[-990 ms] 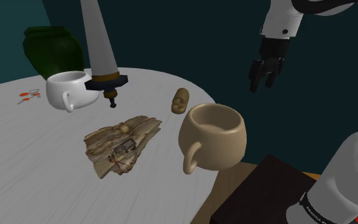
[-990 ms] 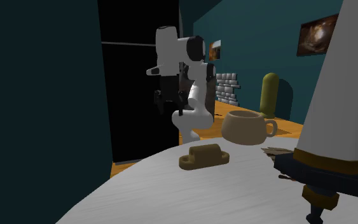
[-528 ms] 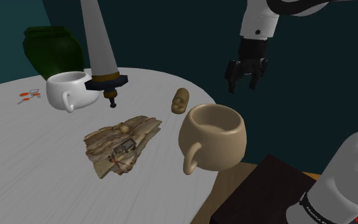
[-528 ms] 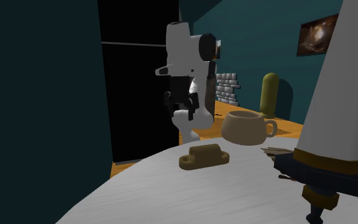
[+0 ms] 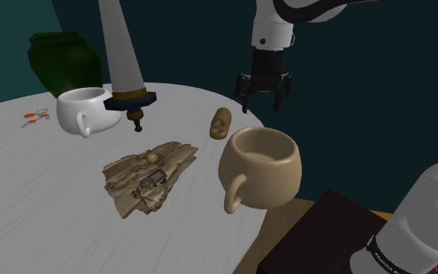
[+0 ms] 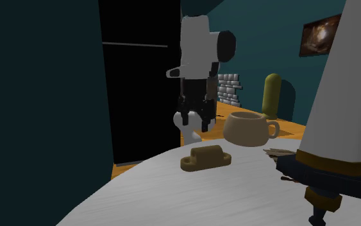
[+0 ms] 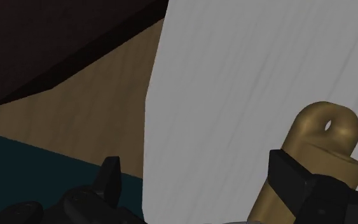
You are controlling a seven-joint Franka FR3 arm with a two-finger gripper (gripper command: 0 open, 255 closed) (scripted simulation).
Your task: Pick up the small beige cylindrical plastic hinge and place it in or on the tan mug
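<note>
Claw (image 5: 261, 103) released and spread, hovered above the desk's (image 5: 38, 179) edge, hinge (image 5: 222, 123) lying untouched near that edge, tan mug (image 5: 260, 163) upright close beside it.

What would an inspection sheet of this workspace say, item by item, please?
Surface: round white table.
Job's things: beige hinge lying on the table; tan mug upright beside it.
Clutter: white mug, sword standing hilt-down, bark piece, orange scissors.
End effector: open, in the air near the hinge, touching nothing.
Cables: nothing seen.
Surroundings: teal walls, green jar, framed picture.
</note>
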